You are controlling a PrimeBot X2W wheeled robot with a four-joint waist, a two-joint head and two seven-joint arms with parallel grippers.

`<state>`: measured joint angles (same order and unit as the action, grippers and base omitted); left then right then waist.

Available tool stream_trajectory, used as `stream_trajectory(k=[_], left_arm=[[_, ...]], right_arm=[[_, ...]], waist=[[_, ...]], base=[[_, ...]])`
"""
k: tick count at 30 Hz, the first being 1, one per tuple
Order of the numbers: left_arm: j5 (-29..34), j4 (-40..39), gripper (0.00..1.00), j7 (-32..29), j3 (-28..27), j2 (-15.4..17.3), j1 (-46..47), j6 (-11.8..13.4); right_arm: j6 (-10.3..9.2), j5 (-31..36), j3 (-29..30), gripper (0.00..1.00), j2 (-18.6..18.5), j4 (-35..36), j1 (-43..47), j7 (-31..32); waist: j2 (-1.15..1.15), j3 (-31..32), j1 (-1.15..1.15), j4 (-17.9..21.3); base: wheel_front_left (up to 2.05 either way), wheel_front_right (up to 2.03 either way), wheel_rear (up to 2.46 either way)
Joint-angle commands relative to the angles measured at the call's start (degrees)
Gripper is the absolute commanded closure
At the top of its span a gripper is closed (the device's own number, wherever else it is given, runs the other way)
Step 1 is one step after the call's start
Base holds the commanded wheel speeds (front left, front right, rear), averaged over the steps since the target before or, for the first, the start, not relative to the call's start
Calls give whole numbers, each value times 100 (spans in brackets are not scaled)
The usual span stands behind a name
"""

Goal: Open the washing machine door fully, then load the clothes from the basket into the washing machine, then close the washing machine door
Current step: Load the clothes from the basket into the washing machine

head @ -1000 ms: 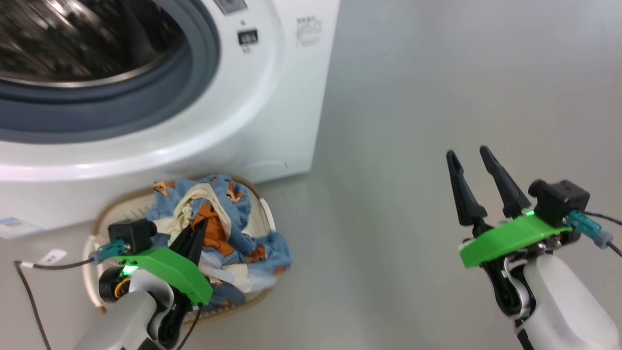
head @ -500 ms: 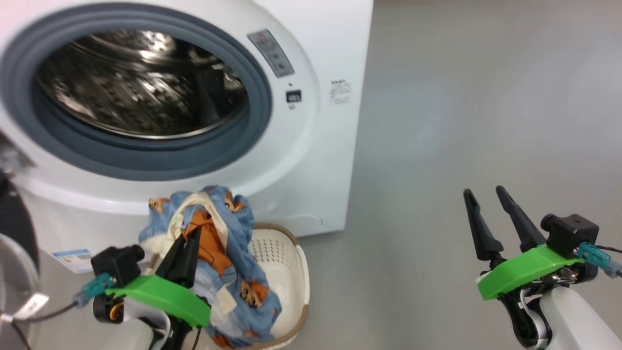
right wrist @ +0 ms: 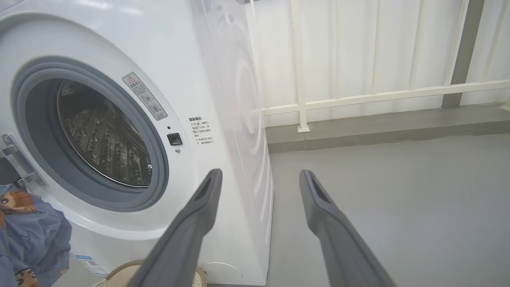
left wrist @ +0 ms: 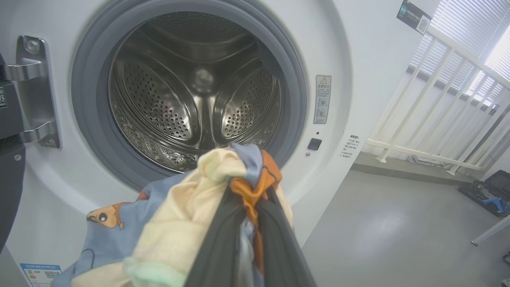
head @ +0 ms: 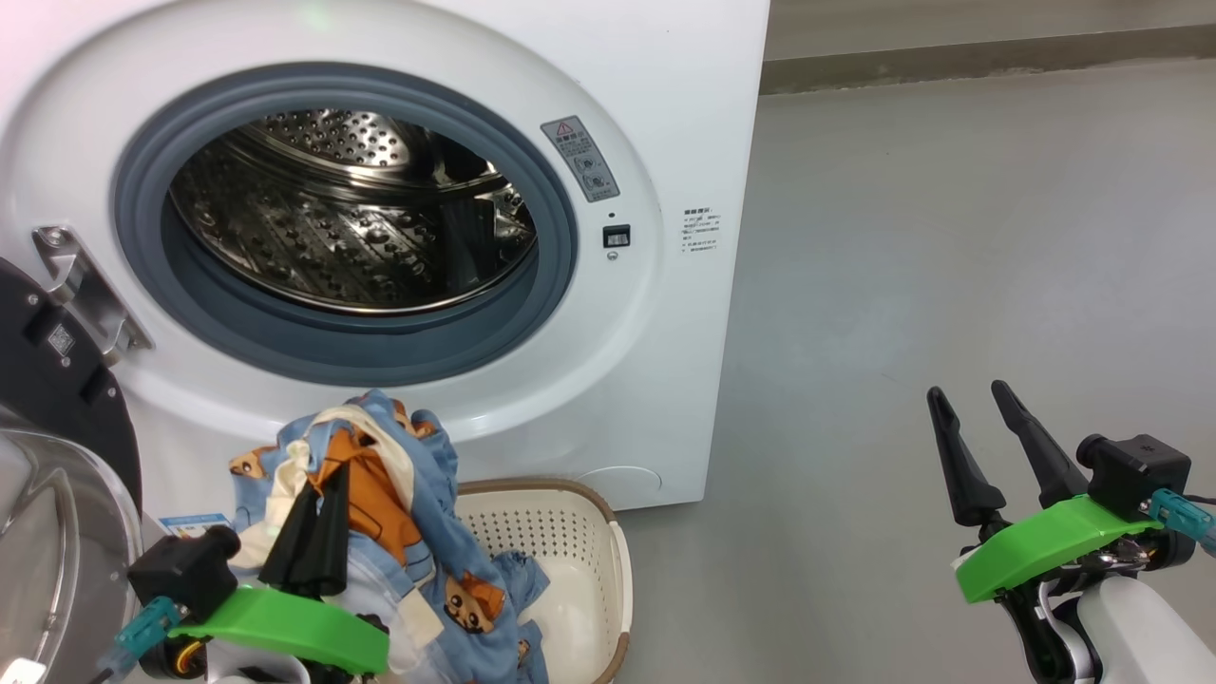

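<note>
Trouble could start at the far left, where the washing machine door (head: 59, 380) stands swung open beside the left gripper (head: 334, 475). The clothes (head: 404, 494) hang as one loose bundle, and blue folds trailing down into the basket (head: 622, 570) might snag its rim or fall short of the drum (head: 351, 218) if the lift is low. The bundle's orange-and-cream top is pinched between that gripper's clenched jaws, just below the mouth of the washing machine (head: 684, 114); far right, the right gripper (head: 967, 391) hovers over the floor (head: 950, 237), jaws spread and empty.
</note>
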<state>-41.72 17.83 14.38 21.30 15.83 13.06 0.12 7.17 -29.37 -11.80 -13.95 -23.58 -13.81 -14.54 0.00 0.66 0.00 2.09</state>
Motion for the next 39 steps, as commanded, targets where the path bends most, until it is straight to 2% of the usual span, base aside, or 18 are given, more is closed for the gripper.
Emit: stream_trajectory(k=[1, 15, 22, 32, 39], left_arm=[[102, -246, 100, 62, -255, 162, 86, 46], [182, -488, 100, 62, -378, 112, -61, 163], [174, -413, 100, 62, -384, 35, 140, 133], [262, -31, 100, 62, -507, 99, 975, 56], [481, 552, 100, 39, -444, 113, 2045, -49]], right_arm=[[32, -14, -107, 0, -98, 153, -51, -46], [32, -28, -162, 0, -86, 160, -69, -46], [32, -52, -215, 0, -56, 147, -89, -46], [32, -65, -294, 0, -59, 148, -178, -46], [32, 2, -296, 0, -80, 222, -286, -46]], waist=[[0, 4, 0, -2], [0, -15, 0, 20], [0, -52, 0, 86], [0, -246, 0, 290], [0, -741, 0, 367]], base=[[0, 0, 0], [0, 0, 0], [0, 0, 0], [0, 0, 0], [0, 0, 0]])
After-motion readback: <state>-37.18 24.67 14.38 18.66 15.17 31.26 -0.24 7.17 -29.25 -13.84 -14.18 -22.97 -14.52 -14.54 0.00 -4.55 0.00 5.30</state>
